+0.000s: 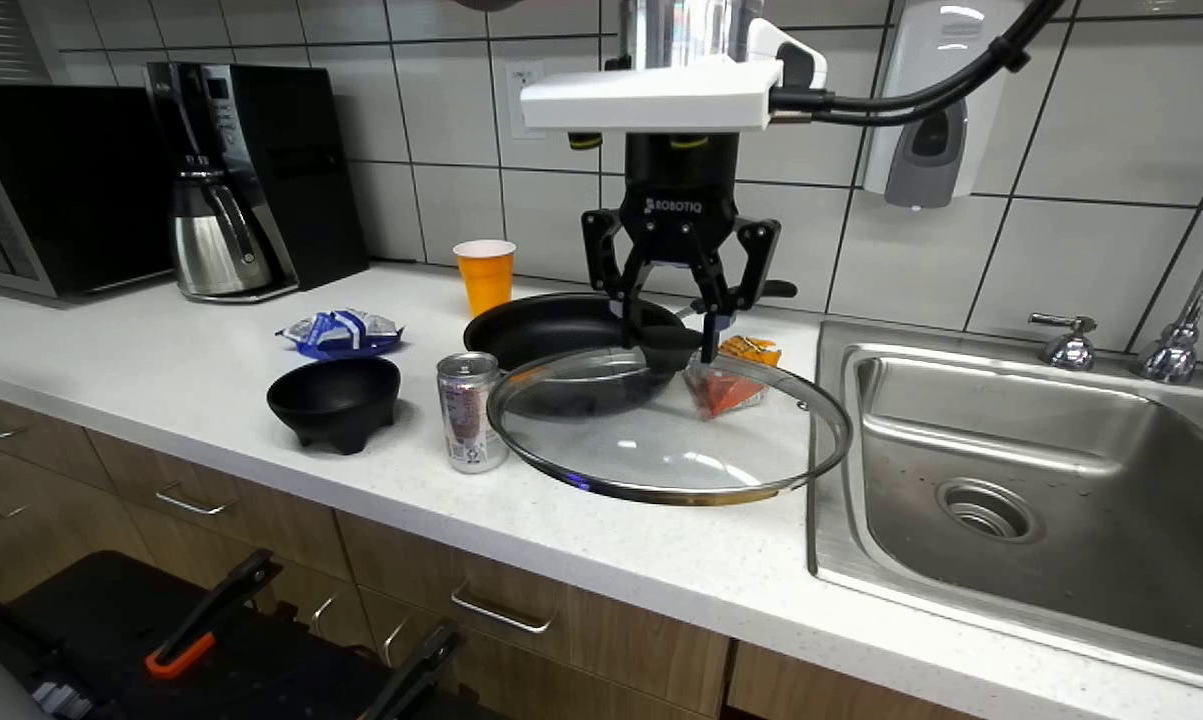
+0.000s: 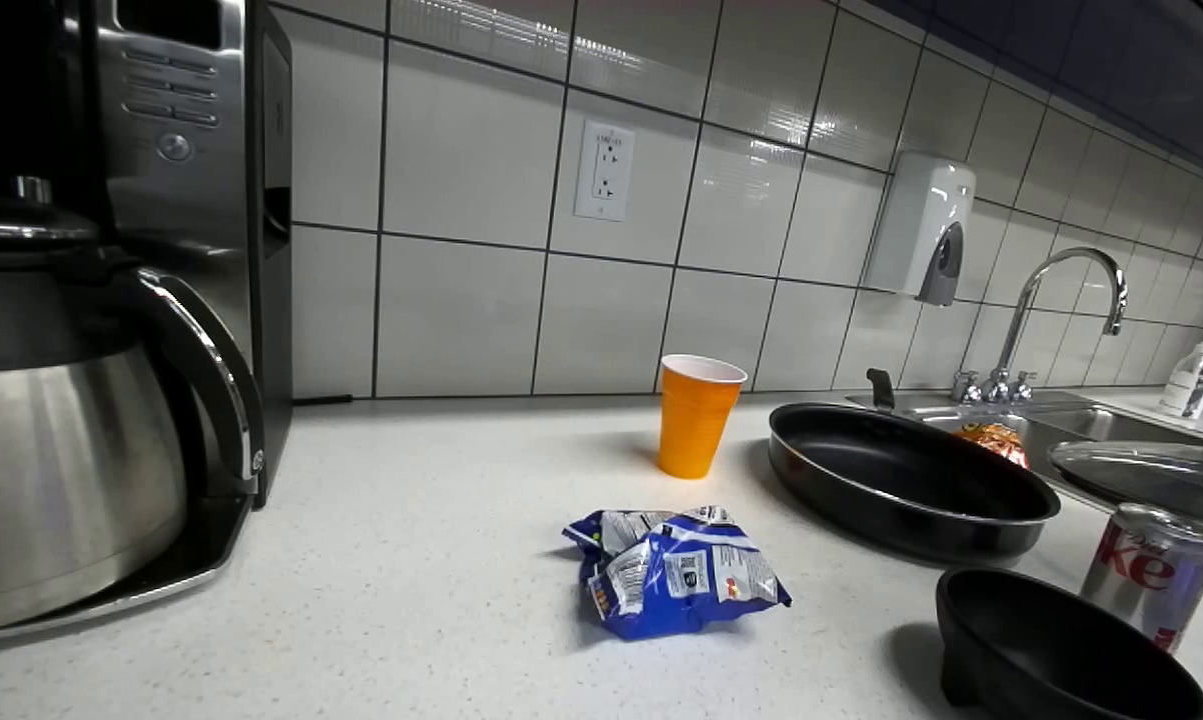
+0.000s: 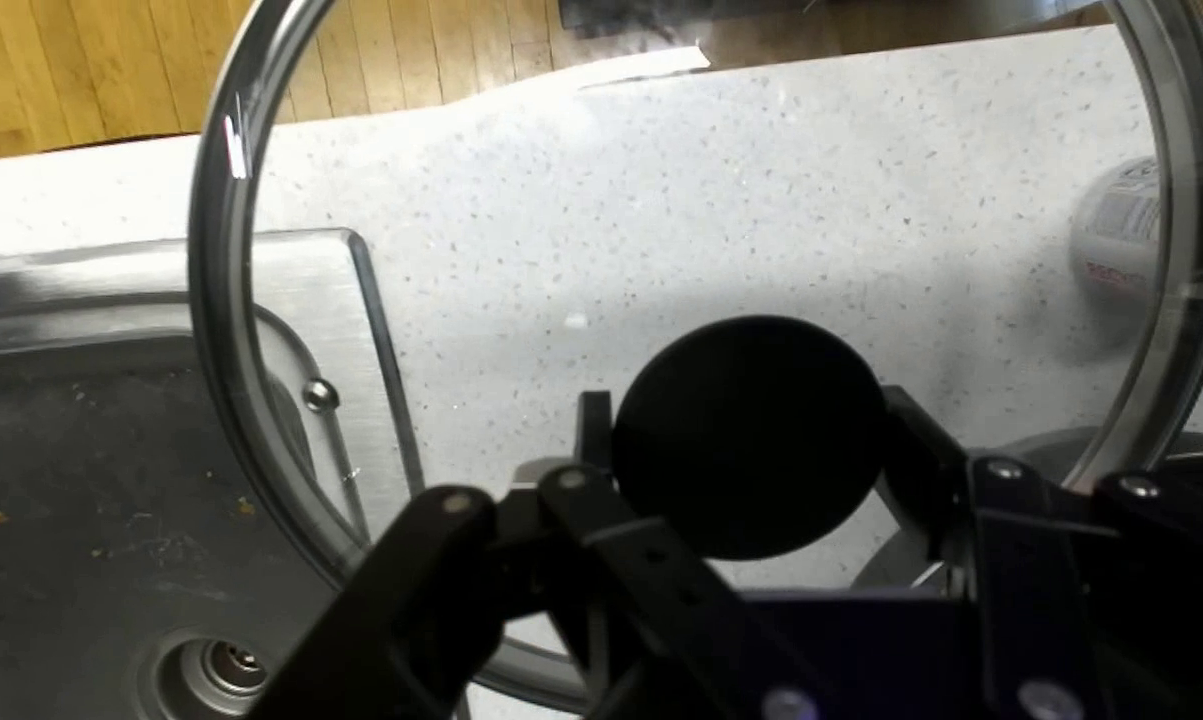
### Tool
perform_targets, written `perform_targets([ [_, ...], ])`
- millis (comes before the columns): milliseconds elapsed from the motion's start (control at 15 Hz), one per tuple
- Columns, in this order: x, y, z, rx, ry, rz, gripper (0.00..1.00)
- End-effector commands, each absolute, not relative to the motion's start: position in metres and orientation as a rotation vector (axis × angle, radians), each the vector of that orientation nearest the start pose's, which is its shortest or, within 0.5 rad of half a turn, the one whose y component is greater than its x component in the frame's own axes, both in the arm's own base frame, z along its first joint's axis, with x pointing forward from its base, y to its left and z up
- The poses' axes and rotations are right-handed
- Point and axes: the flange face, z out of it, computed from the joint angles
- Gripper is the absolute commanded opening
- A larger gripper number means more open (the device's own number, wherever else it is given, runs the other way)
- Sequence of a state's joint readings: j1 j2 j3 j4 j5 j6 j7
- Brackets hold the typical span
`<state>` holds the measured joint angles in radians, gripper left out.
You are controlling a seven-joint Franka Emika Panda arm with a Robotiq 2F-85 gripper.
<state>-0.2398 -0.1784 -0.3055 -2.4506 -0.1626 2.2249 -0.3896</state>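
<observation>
My gripper [image 3: 751,435] is shut on the round black knob [image 3: 751,470] of a clear glass lid, one finger on either side of it. In an exterior view the lid [image 1: 661,494], with its metal rim, hangs in the air above the counter's front part, beside the sink. At the right edge of an exterior view, only part of the lid [image 2: 1151,470] shows. A black frying pan [image 1: 521,330] sits on the counter behind the lid and to its left. Through the glass I see an orange snack bag [image 1: 726,393], partly covered by the rim.
A silver can [image 1: 469,415] stands close to the lid's left side. Farther left are a black footed bowl [image 1: 336,400], a blue snack bag [image 1: 341,335] and an orange cup [image 1: 485,278]. The steel sink [image 1: 961,590] lies right; a coffee maker [image 1: 291,170] stands far left.
</observation>
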Motion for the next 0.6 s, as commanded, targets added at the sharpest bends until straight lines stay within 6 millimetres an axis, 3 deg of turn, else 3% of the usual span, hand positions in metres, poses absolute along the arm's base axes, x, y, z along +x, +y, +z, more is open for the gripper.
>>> perform_targets([
  [0,0.399,-0.252,0.353,-3.213,0.124,0.080,0.39],
  [267,0.408,-0.257,0.330,-3.215,0.136,0.089,0.39],
  [533,0.411,-0.261,0.320,-3.210,0.149,0.104,0.39],
])
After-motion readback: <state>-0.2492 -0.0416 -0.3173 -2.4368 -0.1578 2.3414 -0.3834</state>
